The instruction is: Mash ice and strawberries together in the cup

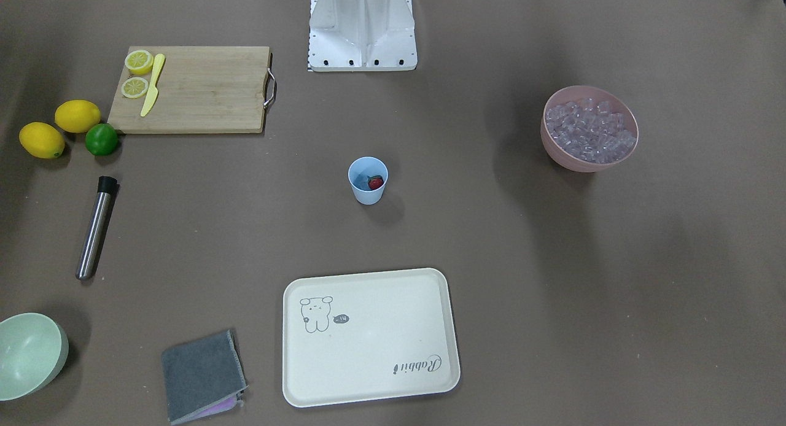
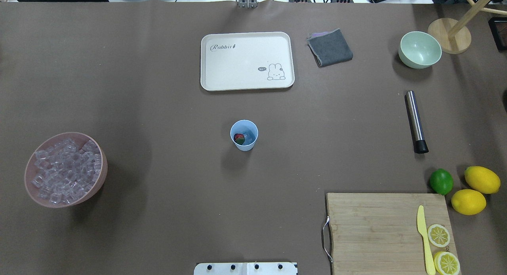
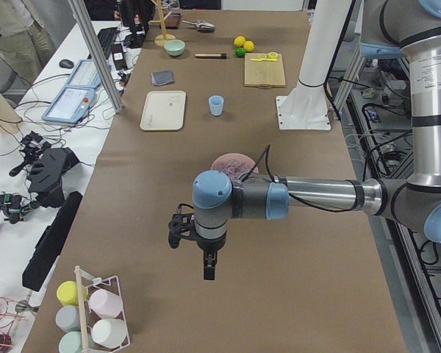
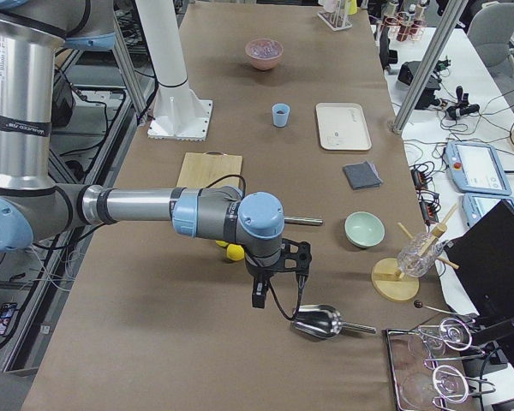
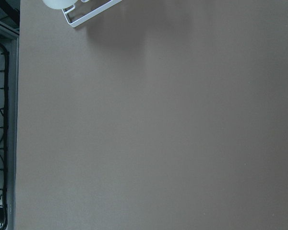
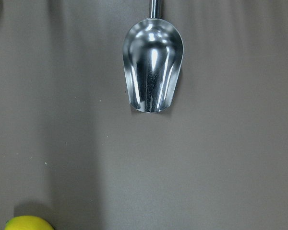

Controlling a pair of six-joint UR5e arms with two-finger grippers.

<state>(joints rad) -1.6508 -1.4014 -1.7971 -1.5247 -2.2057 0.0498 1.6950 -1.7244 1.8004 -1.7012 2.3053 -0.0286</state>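
The left hand [image 3: 208,268] is seen only in the side view, pointing down above bare desk [image 2: 158,108]. Whether it is spread or closed cannot be told, and nothing is seen in it. A white wire rack [image 5: 91,12] lies at the edge of its wrist view.

The right hand [image 4: 258,298] is likewise seen only from the side, pointing down. How far it is spread cannot be told. A metal scoop [image 6: 153,72] lies on the desk just beside it, bowl facing up, and a lemon [image 6: 29,223] is cut off at the corner of that wrist view.

The cup [image 2: 244,135] stands upright at the middle of the desk, well apart from both hands. The strawberry [image 2: 239,138] lies inside it.

The ice [image 2: 65,169] is heaped in the pink bowl [image 2: 95,191] on the robot's left side, well apart from the cup. A steel rod with a black end [image 2: 415,121] lies on the right side.
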